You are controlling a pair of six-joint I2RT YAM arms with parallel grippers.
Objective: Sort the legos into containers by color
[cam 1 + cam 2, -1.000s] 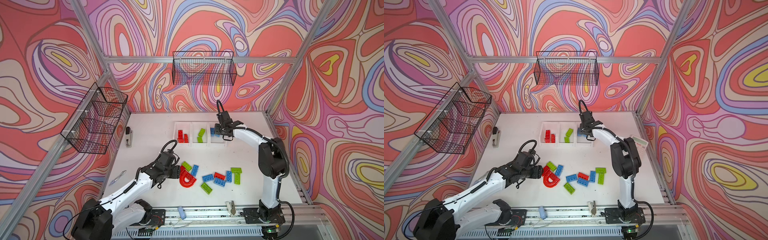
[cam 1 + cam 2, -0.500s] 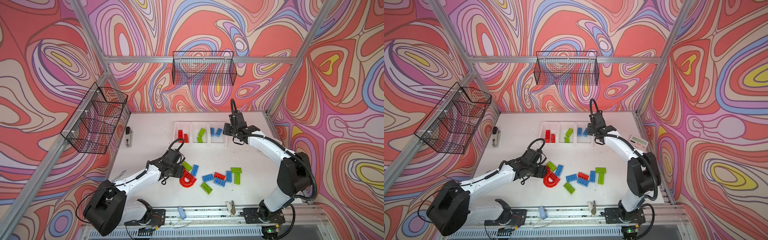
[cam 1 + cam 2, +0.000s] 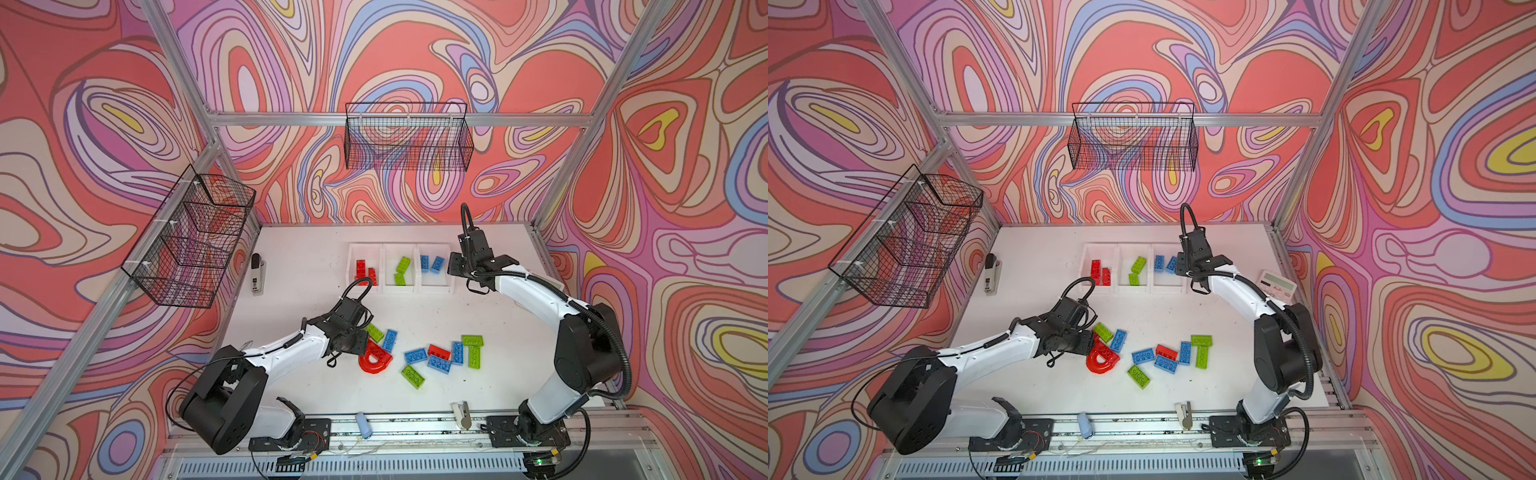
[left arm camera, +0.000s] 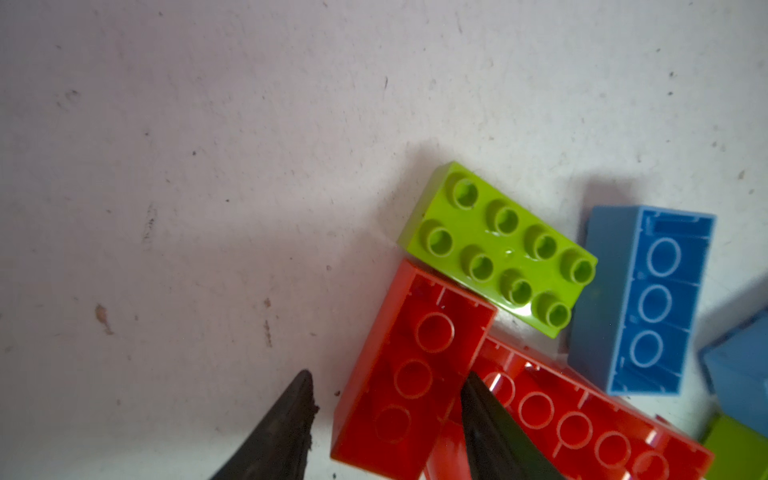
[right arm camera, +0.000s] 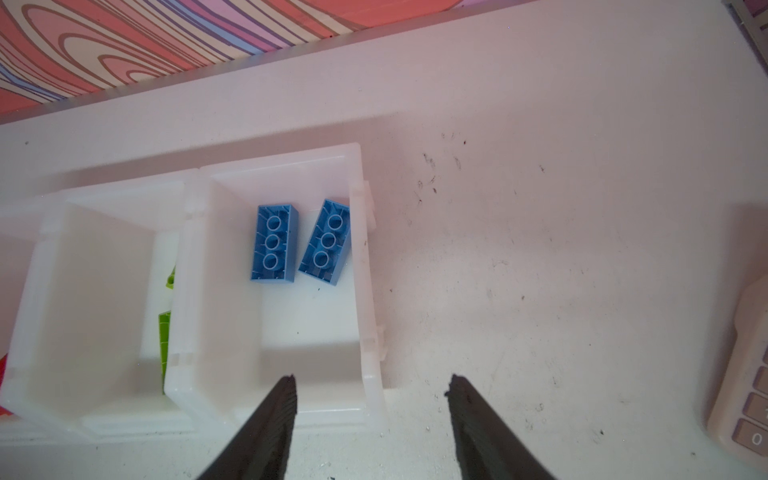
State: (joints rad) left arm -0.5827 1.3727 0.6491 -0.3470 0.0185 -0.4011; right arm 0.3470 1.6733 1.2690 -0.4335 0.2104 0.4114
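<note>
In both top views the left gripper sits low at the left edge of the loose bricks, against the arch. The right gripper hangs just right of the bins. These hold three red, two green and two blue pieces, one colour each.

In the left wrist view the jaws stand at a middling gap around the red brick, which lies studs-down, close against the arch. One finger sits at the seam between brick and arch. The other is not yet touching.

A good grip likely needs the gripper centred so that both pads meet the long sides together. It should not catch the arch or nudge the green brick at the red brick's far end. A straight lift should then follow.

In the right wrist view the jaws are wide and empty over the near corner of the blue bin. Two blue bricks lie studs-down inside it.

A second ago the right gripper was over the blue bin; it has since drawn off to the right. The left gripper has stayed at the red brick while its jaws have narrowed and its shoulder has swung round.
</note>
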